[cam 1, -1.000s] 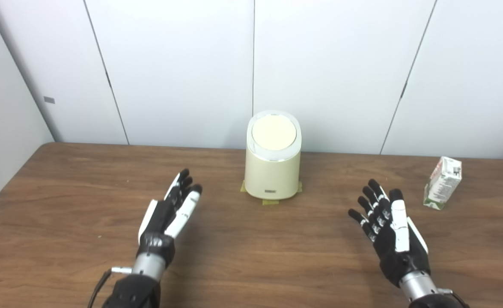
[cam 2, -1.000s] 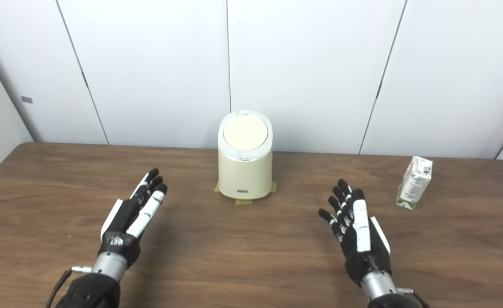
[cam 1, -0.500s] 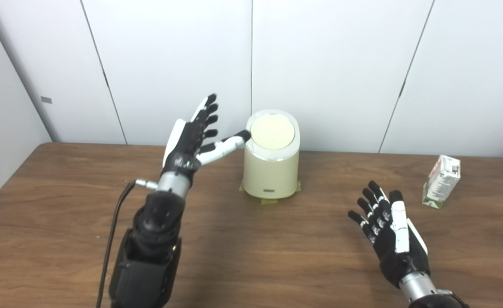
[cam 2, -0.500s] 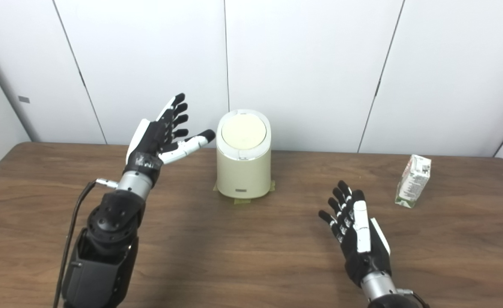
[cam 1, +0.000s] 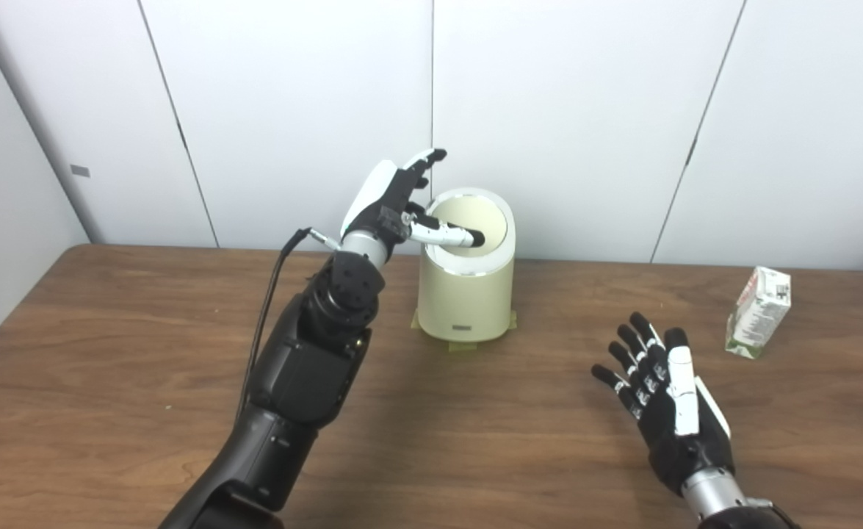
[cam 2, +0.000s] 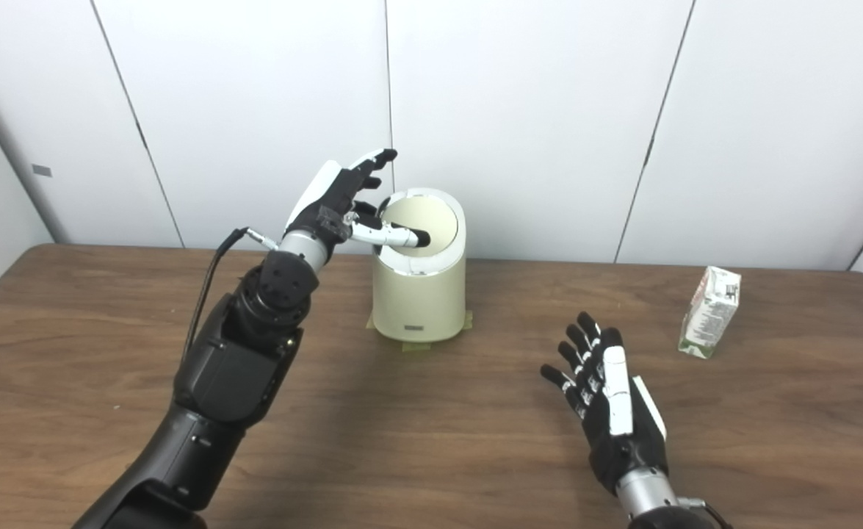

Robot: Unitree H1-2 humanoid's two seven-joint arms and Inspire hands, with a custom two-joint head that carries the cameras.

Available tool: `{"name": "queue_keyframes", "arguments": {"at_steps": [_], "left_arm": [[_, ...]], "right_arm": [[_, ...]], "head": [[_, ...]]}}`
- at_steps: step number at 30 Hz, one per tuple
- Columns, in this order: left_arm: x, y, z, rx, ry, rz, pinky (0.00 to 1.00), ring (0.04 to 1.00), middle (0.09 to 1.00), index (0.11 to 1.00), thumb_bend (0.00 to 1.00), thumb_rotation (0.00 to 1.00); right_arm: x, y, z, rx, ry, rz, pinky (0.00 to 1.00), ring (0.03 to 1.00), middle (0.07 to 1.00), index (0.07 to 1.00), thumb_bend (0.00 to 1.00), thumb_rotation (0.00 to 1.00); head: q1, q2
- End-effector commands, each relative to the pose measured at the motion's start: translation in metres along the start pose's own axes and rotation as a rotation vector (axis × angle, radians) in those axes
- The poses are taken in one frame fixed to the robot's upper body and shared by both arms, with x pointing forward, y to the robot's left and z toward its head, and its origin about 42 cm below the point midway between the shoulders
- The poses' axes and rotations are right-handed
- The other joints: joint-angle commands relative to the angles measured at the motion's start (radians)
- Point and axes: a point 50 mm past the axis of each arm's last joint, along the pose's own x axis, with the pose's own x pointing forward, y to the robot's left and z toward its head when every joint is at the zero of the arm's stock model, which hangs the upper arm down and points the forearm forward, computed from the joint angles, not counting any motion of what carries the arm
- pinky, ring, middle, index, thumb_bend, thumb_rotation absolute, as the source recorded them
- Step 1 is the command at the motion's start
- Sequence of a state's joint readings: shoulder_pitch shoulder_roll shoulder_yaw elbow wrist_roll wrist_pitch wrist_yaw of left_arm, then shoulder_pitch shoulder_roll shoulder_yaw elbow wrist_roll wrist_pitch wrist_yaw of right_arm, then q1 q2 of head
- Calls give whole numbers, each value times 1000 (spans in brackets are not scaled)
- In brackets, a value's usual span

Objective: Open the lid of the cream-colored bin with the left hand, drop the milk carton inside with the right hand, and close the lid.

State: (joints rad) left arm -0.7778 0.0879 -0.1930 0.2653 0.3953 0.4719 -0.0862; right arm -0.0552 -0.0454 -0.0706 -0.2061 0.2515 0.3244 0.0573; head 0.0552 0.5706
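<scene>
Cream-colored bin (cam 1: 466,294) at table (cam 1: 108,353) centre-back, lid (cam 1: 475,220) open. Left hand (cam 1: 394,202) raised at its left rim, fingers spread, thumb reaching over its open mouth. Step: opening, done. Right hand (cam 1: 670,400) spread, holding nothing, low over the table. Milk carton (cam 1: 759,312) upright far right, untouched.

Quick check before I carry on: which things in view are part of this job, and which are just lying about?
Job:
- cream-colored cylindrical bin, round lid open
- white-and-green milk carton, upright on the table
- left hand, thumb over the bin's open mouth
- right hand, open

Lying about:
- brown wooden table
- tape patches under the bin
</scene>
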Motion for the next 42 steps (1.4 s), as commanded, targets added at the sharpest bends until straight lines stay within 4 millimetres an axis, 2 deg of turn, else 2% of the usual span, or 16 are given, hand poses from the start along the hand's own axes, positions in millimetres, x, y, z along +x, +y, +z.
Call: {"name": "queue_keyframes", "arguments": {"at_steps": [1,7,16,21,32,42], "left_arm": [[14,6,38,13,-76,21,606,802,918,914,852,4],[26,4,38,44,-52,32,616,804,912,902,821,0],[28,7,31,68,-59,74,587,765,897,876,780,0],[29,6,27,126,-73,81,645,797,894,873,800,0],[28,4,19,366,-97,79,741,867,913,862,858,0],[28,-2,7,510,-119,39,745,838,903,860,918,0]], "right_arm": [[8,5,16,-3,-89,22,836,966,979,980,634,1000],[8,9,18,0,-90,22,836,960,974,974,636,1000],[8,12,19,-18,-85,28,822,949,974,971,648,1000],[8,12,18,-21,-86,32,812,952,974,973,655,998],[6,14,20,-25,-86,29,781,936,965,969,647,1000],[6,15,21,-20,-89,35,759,934,964,974,641,1000]], "head": [[0,1],[-1,5],[-2,4],[-2,5],[-4,18],[-3,19]]}}
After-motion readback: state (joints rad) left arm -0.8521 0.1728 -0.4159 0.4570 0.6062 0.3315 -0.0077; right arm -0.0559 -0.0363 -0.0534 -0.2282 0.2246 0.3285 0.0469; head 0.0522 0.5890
